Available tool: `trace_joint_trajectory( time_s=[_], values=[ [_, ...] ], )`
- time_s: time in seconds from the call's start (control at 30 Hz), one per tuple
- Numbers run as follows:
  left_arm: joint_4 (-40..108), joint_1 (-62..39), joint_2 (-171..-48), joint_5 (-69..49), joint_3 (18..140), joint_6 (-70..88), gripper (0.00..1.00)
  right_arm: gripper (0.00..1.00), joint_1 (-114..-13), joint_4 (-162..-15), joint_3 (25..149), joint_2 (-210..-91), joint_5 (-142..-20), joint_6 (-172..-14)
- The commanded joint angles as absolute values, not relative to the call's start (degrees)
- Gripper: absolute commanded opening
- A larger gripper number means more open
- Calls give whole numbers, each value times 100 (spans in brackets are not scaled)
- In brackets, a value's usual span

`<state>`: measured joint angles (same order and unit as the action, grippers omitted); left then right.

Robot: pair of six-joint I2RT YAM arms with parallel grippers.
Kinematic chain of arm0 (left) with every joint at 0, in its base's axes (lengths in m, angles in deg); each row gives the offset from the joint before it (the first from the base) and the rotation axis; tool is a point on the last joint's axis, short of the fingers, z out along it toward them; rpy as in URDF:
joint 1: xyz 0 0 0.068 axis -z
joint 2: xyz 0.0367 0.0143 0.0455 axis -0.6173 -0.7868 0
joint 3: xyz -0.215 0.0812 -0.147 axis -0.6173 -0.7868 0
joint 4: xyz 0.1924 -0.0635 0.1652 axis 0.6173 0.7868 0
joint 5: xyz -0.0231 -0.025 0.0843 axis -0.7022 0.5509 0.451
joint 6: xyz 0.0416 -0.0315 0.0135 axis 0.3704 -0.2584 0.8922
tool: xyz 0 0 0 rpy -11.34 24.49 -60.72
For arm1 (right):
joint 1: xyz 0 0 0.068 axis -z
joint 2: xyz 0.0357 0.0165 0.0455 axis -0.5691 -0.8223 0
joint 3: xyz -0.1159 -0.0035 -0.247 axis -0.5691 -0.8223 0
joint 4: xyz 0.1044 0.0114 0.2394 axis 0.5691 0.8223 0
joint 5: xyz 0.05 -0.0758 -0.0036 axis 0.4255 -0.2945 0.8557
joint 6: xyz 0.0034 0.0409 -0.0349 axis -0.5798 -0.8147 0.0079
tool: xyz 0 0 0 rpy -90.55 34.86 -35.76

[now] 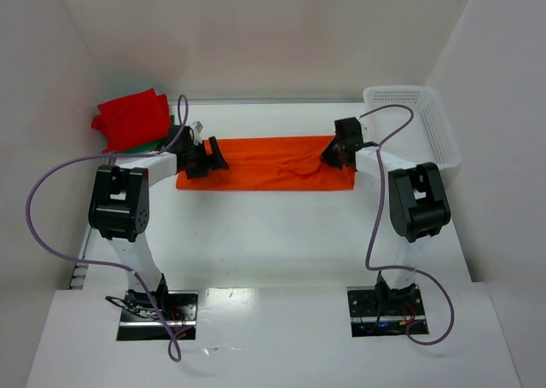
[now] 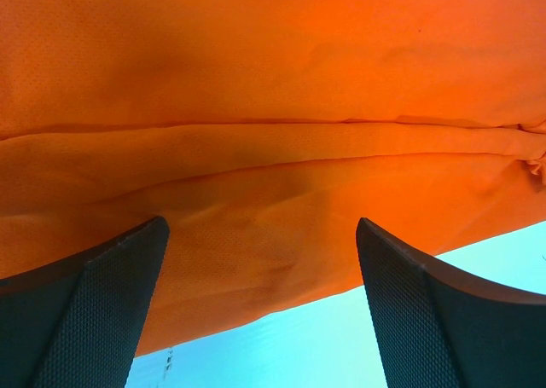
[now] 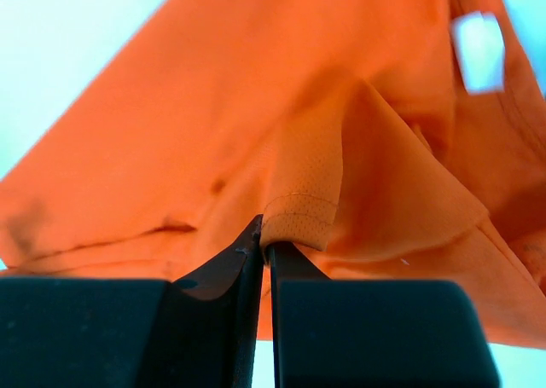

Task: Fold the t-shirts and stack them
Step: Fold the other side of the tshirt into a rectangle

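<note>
A bright orange t-shirt [image 1: 273,164] lies folded into a long strip across the middle of the table. My right gripper [image 3: 268,250] is shut on a hemmed edge of the orange t-shirt [image 3: 256,124] at the strip's right end, pulling a small peak of cloth up. My left gripper [image 2: 260,307] stands wide open over the left end of the orange t-shirt [image 2: 273,107], its fingers [image 2: 102,311] astride the cloth's near edge. A folded red t-shirt [image 1: 132,118] sits at the back left on top of a dark green t-shirt [image 1: 162,138] that barely shows.
A white perforated basket [image 1: 418,124] stands at the back right, beside the right arm. White walls close in the table on the left, back and right. Purple cables loop from both arms.
</note>
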<state>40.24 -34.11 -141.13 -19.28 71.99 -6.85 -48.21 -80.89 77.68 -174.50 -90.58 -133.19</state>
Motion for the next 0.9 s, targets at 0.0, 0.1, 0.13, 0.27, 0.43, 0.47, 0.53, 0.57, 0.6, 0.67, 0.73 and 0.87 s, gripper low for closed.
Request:
trace_joint_trajectory(
  time_s=[0.0,0.1,0.13,0.27,0.43,0.47,0.53,0.57,0.6,0.67,0.73,0.87],
  values=[
    [3954,-3407,-14237,-1964,7382,-659,98,9,-4796,-8187,8407,-17723,-9299,-13174],
    [3955,-3407,-14289,-2017,7382,-607,98,9,-4743,-8187,8803,-17934,-9299,-13174],
    [3955,-3407,-14290,-2017,7382,-607,98,9,-4743,-8187,8874,-17996,-9299,-13174],
    [3955,-3407,-14343,-2070,7382,-607,98,23,-4638,-8432,9172,-18373,-9045,-13174],
    [3955,-3407,-14343,-2070,7382,-607,98,30,-4638,-9038,9226,-18690,-8500,-13121],
    [3955,-3407,-14343,-2122,7382,-607,98,34,-4638,-9205,9226,-18691,-8421,-13121],
    [3955,-3407,-14395,-2175,7382,-607,98,38,-4638,-9206,9427,-18752,-8420,-13121],
    [3955,-3407,-14395,-2175,7382,-607,98,38,-4638,-9206,9428,-18752,-8420,-13008],
    [3955,-3407,-14395,-2175,7382,-607,98,40,-4638,-9259,9480,-18752,-8420,-12937],
    [3955,-3407,-14395,-2175,7382,-607,98,45,-4585,-9416,9481,-18603,-8482,-12788],
    [3955,-3407,-14343,-2228,7382,-554,98,52,-4507,-9531,9429,-18411,-8482,-12717],
    [3955,-3407,-14272,-2228,7382,-554,98,60,-4383,-9347,9367,-17971,-8289,-12594]
  ],
)
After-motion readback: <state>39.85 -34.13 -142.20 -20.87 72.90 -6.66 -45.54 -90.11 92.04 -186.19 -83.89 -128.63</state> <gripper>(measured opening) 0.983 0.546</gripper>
